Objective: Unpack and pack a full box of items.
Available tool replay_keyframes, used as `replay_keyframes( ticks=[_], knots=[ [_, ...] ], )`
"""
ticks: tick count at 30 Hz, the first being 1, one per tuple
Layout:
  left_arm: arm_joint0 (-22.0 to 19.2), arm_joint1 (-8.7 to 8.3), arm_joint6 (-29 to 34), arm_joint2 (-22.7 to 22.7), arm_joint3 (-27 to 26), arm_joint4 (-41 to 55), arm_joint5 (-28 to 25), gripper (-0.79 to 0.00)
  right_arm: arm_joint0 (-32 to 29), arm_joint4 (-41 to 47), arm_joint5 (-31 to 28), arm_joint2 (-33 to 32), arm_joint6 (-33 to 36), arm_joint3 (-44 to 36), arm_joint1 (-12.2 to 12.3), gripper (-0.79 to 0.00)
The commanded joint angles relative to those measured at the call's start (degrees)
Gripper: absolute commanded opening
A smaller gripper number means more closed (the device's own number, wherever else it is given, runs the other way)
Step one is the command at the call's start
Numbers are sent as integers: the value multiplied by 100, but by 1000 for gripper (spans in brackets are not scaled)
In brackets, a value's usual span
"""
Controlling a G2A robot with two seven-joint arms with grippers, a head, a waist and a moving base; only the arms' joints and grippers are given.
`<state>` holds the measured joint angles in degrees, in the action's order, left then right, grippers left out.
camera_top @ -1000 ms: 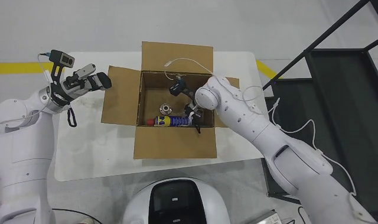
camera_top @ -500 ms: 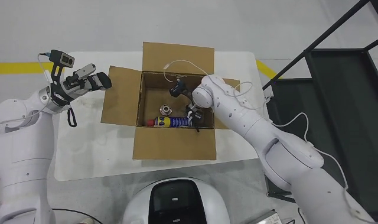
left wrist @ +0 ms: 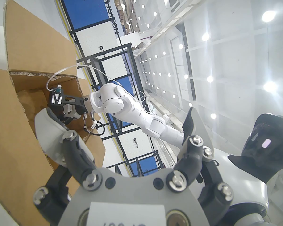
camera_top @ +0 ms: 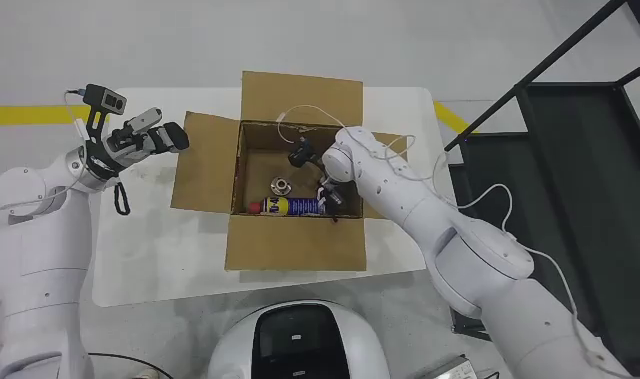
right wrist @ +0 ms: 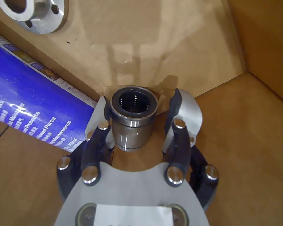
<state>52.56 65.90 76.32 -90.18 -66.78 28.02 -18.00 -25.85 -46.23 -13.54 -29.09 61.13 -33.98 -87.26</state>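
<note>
You'll find your right gripper (right wrist: 140,98) down inside the box (camera_top: 300,99), its fingers spread either side of an upright steel bearing (right wrist: 133,118) on the box floor, not clamped on it. Your left gripper (camera_top: 170,137) hangs wide open and empty, just outside the box's side flap.

The brown cardboard box (camera_top: 298,97) sits open on the white worktop (camera_top: 150,249), with its flaps folded out. A blue and yellow can (camera_top: 290,206) with a red cap lies on its side on the box floor, along the wall nearest the robot. Just beside it, farther in, lies a shiny metal ring (camera_top: 281,185) with a big hole in the middle and small holes around it. A short, dark, hollow tube (right wrist: 133,121) sits by the can's end, between the spread fingers of the right tool (right wrist: 139,98). One finger is against the tube and the other is a little off.
</note>
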Motion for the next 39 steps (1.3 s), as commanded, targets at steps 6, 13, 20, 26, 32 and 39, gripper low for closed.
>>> replay_keyframes(
  ticks=[6,13,20,26,32,39],
  knots=[
    [0,0,0,0,0,0,0,0,116,86,-10,19,-23,377,-177,-785],
    [0,0,0,0,0,0,0,0,225,160,-113,-72,-231,401,-246,-785],
    [0,0,0,0,0,0,0,0,156,51,-99,-280,-1007,108,-148,-785],
    [0,0,0,0,0,0,0,0,-61,-105,-18,-570,-1468,-325,63,-785],
    [0,0,0,0,0,0,0,0,-441,-327,28,-890,-1572,-905,326,-785],
    [0,0,0,0,0,0,0,0,-961,-615,-79,-1246,-1210,-1659,631,-351]
  ],
)
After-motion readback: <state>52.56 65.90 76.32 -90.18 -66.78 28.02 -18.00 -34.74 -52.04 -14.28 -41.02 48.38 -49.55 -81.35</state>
